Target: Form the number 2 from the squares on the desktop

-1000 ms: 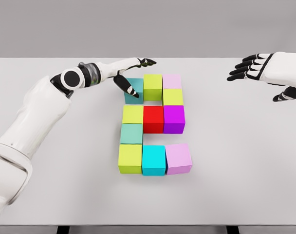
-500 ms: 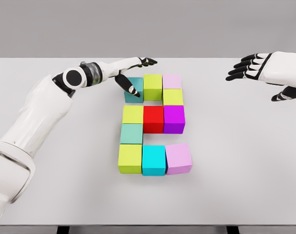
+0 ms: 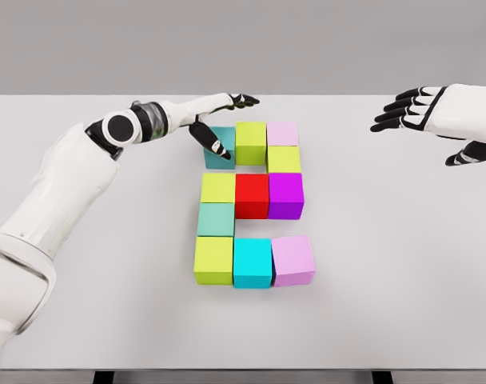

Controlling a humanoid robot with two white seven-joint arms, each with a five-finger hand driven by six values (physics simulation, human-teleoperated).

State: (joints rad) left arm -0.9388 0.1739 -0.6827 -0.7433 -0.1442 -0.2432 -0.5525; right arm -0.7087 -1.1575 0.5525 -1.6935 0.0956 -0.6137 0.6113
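Blocks (image 3: 252,204) sit packed edge to edge mid-counter (image 3: 387,272); 2 narrow pockets open between rows. Left hand (image 3: 219,120) covers the top-left teal block (image 3: 217,148), blocking that corner. Counter lies bare left, right and front of the cluster. Right hand (image 3: 423,116) hangs over the far right.

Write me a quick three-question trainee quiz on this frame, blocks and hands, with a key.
1. True or false: the red block sits in the middle row between a yellow-green block and a magenta block.
2. Which block is the left hand touching? A) teal block B) cyan block C) pale pink block
3. Fill in: the right hand hovers, fingers spread, over the table's far ____ side.

Key: 1 true; 2 A; 3 right.
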